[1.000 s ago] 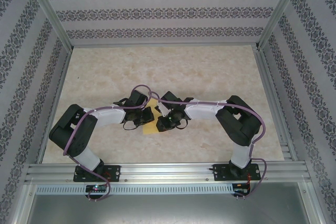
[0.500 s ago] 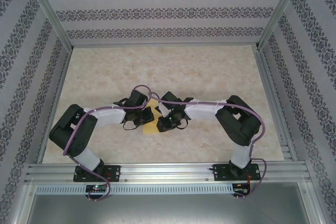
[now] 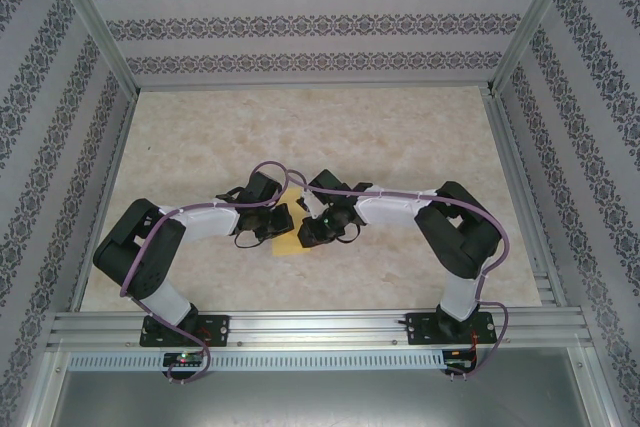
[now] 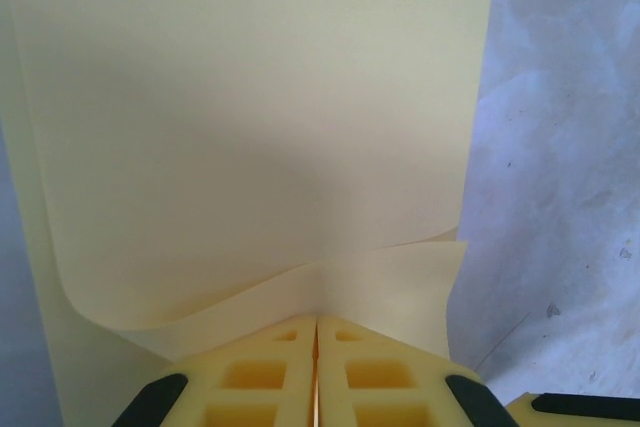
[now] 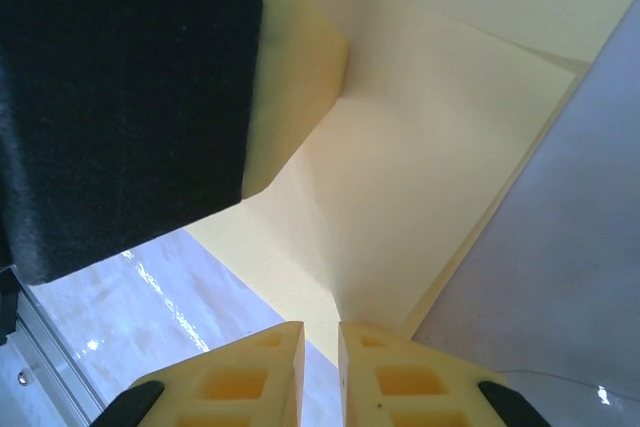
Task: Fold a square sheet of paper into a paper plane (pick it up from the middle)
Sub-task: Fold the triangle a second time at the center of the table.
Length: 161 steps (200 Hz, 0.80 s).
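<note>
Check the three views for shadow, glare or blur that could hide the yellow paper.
Top external: even light, sharp; the square sheet of paper shows small, partly covered. Left wrist: a soft shadow crosses the sheet above the left gripper; edges crisp. Right wrist: a dark, blurred mass upper left; glare streaks on the tabletop lower left.

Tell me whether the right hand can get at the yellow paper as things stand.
Probably yes. The right hand sits at the paper, its fingers slightly parted with nothing in their narrow gap. The left hand grips the paper close by but does not seem to block it.
</note>
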Motion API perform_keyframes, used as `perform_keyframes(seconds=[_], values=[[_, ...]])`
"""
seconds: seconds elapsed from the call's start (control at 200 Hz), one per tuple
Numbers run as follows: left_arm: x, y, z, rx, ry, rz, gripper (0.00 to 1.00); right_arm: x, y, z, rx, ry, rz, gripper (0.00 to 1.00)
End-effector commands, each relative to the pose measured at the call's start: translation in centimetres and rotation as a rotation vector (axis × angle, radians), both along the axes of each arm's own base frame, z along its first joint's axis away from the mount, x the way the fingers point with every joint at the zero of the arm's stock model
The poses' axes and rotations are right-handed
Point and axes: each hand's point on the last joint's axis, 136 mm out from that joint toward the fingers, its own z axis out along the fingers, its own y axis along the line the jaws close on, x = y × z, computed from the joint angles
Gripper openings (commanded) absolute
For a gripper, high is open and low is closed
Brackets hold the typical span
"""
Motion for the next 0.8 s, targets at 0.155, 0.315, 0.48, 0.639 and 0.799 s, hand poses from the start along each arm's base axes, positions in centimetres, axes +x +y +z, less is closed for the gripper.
perform_keyframes(seconds=[0.155, 0.315, 0.48, 0.639, 0.799], values=[[-1.4, 1.8, -1.9, 0.101, 0.056, 0.024, 0.09, 0.0, -0.1, -1.0, -0.025, 0.006, 0.012, 0.18], [-1.5, 1.9, -1.9, 0.107, 0.058, 0.026, 0.10, -0.3, -0.8, -1.9, -0.061, 0.012, 0.017, 0.17], [-1.5, 2.0, -2.0, 0.113, 0.062, 0.028, 0.09, 0.1, -0.5, -0.7, -0.056, -0.018, 0.020, 0.17], [-1.5, 2.1, -2.0, 0.116, 0.062, 0.030, 0.09, 0.0, 0.8, 1.6, 0.014, -0.038, 0.044, 0.18], [-1.5, 2.0, -2.0, 0.113, 0.063, 0.028, 0.09, -0.6, 0.9, 0.8, 0.002, -0.018, 0.052, 0.17]])
